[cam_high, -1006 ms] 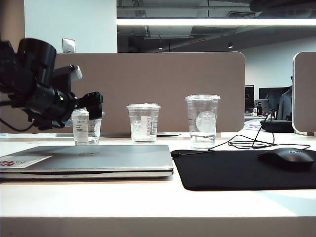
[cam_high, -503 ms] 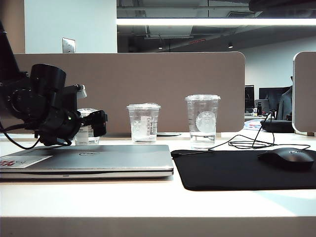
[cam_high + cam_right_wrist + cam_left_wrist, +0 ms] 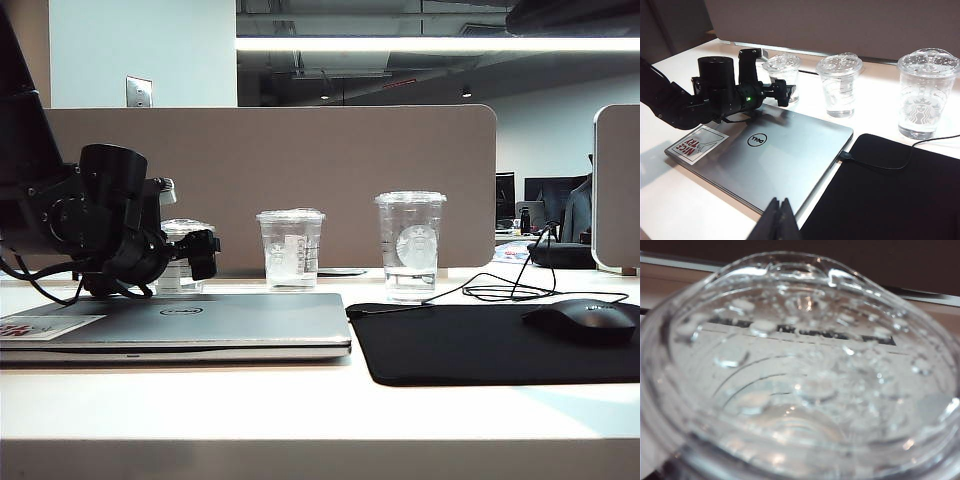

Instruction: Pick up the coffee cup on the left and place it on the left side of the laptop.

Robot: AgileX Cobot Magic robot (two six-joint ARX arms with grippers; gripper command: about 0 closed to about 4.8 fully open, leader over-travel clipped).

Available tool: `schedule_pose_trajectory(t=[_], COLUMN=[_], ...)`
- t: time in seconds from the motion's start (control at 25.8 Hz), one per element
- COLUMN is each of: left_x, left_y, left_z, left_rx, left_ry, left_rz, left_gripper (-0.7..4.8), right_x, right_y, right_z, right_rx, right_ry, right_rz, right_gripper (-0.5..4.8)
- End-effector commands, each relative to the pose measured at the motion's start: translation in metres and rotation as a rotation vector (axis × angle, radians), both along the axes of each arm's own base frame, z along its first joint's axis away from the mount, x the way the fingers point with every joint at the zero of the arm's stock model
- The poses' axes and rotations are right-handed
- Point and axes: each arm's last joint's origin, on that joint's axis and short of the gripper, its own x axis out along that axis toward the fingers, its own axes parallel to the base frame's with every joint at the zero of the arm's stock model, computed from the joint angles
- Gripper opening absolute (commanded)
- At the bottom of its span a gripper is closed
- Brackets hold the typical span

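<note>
The left arm (image 3: 70,215) is built of matte black housings, with a rounded cylindrical drum at the wrist, a small pale grey block on top, and black cables looped beneath it. A tiny green light is seen glowing on its body, and its left pincer (image 3: 774,86) is formed of short black blocky fingers. Of the right pincer (image 3: 778,220), only two slim black finger blades pressed together are shown.

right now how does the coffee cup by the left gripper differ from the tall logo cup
The coffee cup is the shortest cup, with a narrow label; the tall logo cup is the tallest, with a round white logo. The coffee cup stands behind the laptop with the open left gripper at it; the tall logo cup stands untouched. Both are clear with lids.
</note>
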Motion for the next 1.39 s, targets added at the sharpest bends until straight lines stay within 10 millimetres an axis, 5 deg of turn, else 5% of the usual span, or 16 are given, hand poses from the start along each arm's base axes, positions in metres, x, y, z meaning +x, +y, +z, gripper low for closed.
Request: schedule_pose_trajectory(t=[0.04,0.39,1.01,1.05,1.08,1.16,1.39], left_x=[0.001,0.018,0.036,0.036,0.036,0.036,0.036], left_y=[0.001,-0.004,-0.008,-0.008,-0.008,-0.008,-0.008], left_z=[0.001,0.017,0.012,0.012,0.012,0.012,0.013], left_rx=[0.002,0.012,0.016,0.015,0.015,0.015,0.015], left_ry=[-0.008,-0.019,-0.013,-0.014,-0.015,-0.014,-0.016], left_rz=[0.003,-0.040,-0.041,-0.041,-0.041,-0.041,-0.042], left_gripper=[4.79,4.79,4.79,4.52,3.35,2.46,1.82], right_x=[0.000,0.000,0.000,0.000,0.000,0.000,0.000], right_y=[0.000,0.000,0.000,0.000,0.000,0.000,0.000], right_z=[0.004,0.004,0.004,0.004,0.004,0.004,0.004], right_rx=[0.020,0.020,0.021,0.020,0.020,0.020,0.020], right_ry=[-0.017,-0.017,-0.017,-0.017,-0.017,-0.017,-0.016], right_rz=[0.001,0.001,0.001,0.001,0.000,0.000,0.000], right_gripper=[-0.05,-0.05,-0.05,-0.05,-0.05,-0.05,-0.05])
